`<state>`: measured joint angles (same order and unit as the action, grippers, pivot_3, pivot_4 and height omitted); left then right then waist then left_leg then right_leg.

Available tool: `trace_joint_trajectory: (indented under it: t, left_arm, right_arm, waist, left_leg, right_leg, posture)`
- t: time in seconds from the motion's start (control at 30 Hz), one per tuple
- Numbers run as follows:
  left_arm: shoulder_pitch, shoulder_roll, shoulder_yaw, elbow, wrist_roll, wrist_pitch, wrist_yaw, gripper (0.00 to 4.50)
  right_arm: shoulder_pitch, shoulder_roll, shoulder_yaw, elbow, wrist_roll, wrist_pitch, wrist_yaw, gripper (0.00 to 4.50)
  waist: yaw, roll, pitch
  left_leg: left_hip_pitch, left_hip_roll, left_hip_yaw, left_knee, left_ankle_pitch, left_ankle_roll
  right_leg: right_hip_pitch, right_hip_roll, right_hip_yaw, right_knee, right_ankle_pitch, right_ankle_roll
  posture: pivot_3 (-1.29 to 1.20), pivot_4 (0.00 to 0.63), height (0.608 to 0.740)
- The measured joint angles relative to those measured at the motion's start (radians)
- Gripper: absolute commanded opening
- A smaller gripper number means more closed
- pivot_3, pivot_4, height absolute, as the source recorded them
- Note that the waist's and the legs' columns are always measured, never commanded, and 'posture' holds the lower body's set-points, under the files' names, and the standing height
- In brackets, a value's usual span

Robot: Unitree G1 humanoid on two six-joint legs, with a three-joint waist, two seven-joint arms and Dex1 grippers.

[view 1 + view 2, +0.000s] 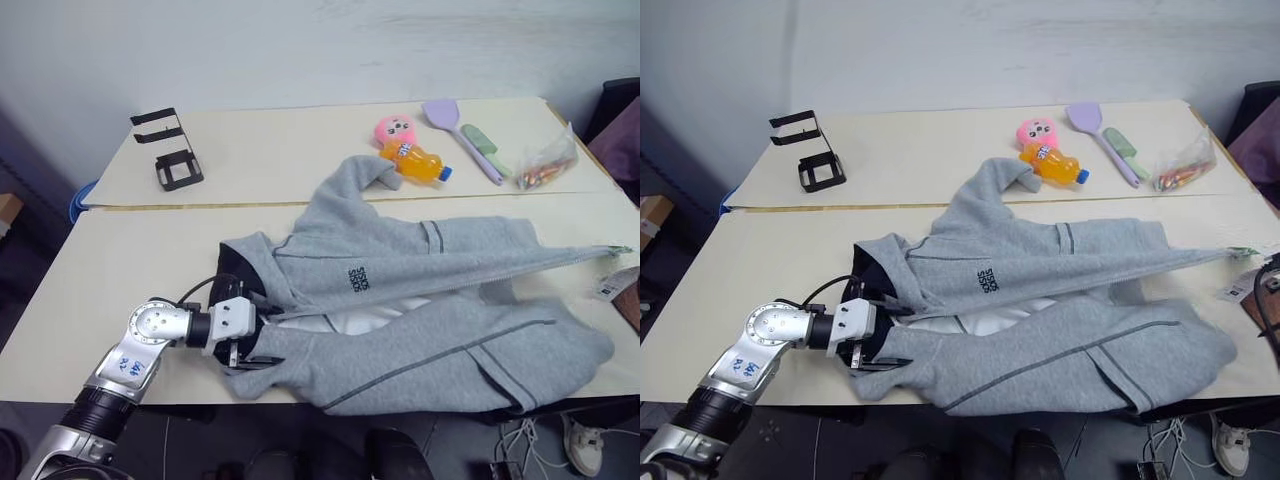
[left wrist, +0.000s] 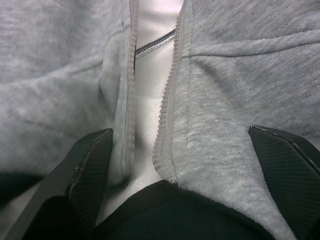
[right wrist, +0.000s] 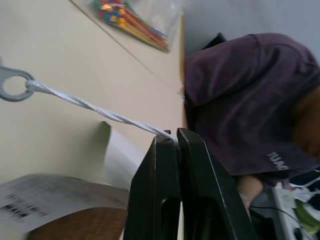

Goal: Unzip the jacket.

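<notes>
The pale beige, smooth-topped bench [image 1: 120, 260] carries the soft light grey fleece hooded jacket [image 1: 420, 300], spread across its near half with the front parted and white lining showing. At the collar, about eight o'clock, the left hand [image 1: 243, 355] has its black fingers [image 2: 87, 172] spread wide around the zipper's top end. At three o'clock the right hand [image 3: 176, 137] is pressed together, pinching a twisted white cord [image 3: 95, 107] tied to a metal ring [image 3: 12, 83]. Farther off lie an orange plastic bottle [image 1: 418, 163], a pink plush toy [image 1: 396, 129], a lilac spatula [image 1: 455, 128] and a black wire stand [image 1: 170, 148], before a plain white wall [image 1: 300, 50].

The right pincer [image 3: 176, 136] pinches a white cord [image 3: 95, 109] tied to a metal ring [image 3: 11, 83].
</notes>
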<state>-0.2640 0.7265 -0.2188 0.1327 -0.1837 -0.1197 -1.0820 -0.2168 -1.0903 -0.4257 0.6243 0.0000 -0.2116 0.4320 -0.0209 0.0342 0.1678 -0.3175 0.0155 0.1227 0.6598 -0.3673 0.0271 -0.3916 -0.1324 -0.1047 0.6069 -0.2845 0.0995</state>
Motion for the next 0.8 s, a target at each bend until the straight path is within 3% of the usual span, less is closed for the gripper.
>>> trace_joint_trajectory:
  t: [0.17,0.33,0.37,0.43,0.57,0.67,0.73,0.8]
  left_arm:
    - [0.008,0.020,0.009,0.015,-0.001,-0.006,0.007,4.50]
    - [0.040,0.020,0.045,0.023,-0.044,0.012,0.001,4.50]
    - [0.044,0.020,0.052,0.027,-0.055,0.014,-0.005,4.50]
    - [0.049,0.020,0.064,0.029,-0.074,0.040,-0.018,4.50]
    - [0.118,0.042,0.184,-0.026,-0.240,0.212,-0.070,4.50]
    - [0.163,0.114,0.236,-0.105,-0.325,0.338,-0.126,4.50]
    - [0.178,0.149,0.265,-0.139,-0.344,0.369,-0.155,4.50]
    - [0.193,0.151,0.315,-0.159,-0.348,0.358,-0.159,4.50]
  right_arm:
    - [-0.032,0.003,0.034,0.076,-0.013,-0.119,0.005,0.06]
    - [0.030,0.074,0.017,0.042,0.104,0.038,0.142,0.06]
    - [0.050,0.097,0.006,0.021,0.141,0.060,0.170,0.54]
    - [0.091,0.122,-0.016,-0.034,0.202,0.112,0.217,1.06]
    - [0.258,0.157,-0.146,-0.287,0.400,0.120,0.411,2.45]
    - [0.364,0.185,-0.218,-0.514,0.570,0.187,0.541,3.51]
    - [0.439,0.184,-0.222,-0.627,0.588,0.167,0.640,4.24]
    - [0.479,0.195,-0.192,-0.732,0.593,0.168,0.689,4.47]
  waist:
    - [-0.010,0.000,0.000]
    - [-0.011,-0.001,0.000]
    - [-0.013,-0.001,0.000]
    - [-0.015,0.000,0.001]
    - [-0.013,-0.005,0.005]
    - [-0.008,-0.020,0.015]
    - [-0.004,-0.025,0.016]
    - [-0.002,-0.026,0.017]
  left_leg:
    - [0.006,0.000,-0.001,-0.010,0.007,-0.008]
    - [0.005,0.004,-0.002,-0.012,0.011,-0.007]
    - [0.003,0.004,-0.002,-0.012,0.011,-0.007]
    - [0.002,0.004,-0.001,-0.012,0.011,-0.007]
    - [0.000,0.006,-0.003,-0.012,0.011,-0.008]
    - [-0.004,0.007,-0.004,-0.009,0.010,-0.007]
    - [-0.006,0.007,-0.005,-0.007,0.007,-0.005]
    - [-0.010,0.005,-0.005,-0.006,0.005,-0.002]
  right_leg:
    - [0.003,0.001,0.000,0.000,0.000,-0.004]
    - [0.000,0.004,-0.001,0.004,-0.001,-0.008]
    - [-0.002,0.004,-0.001,0.004,-0.002,-0.008]
    - [-0.004,0.004,-0.001,0.005,-0.002,-0.008]
    - [-0.009,0.006,-0.003,0.004,-0.002,-0.008]
    - [-0.011,0.006,-0.004,0.003,-0.001,-0.009]
    - [-0.011,0.006,-0.004,0.000,-0.001,-0.009]
    - [-0.014,0.003,-0.005,-0.002,0.000,-0.007]
  posture:
    - [0.00,0.150,0.740]
    - [0.00,0.150,0.740]
    - [0.00,0.150,0.740]
    - [0.00,0.150,0.740]
    - [0.00,0.150,0.740]
    - [0.00,0.150,0.740]
    - [0.00,0.150,0.740]
    - [0.00,0.150,0.740]
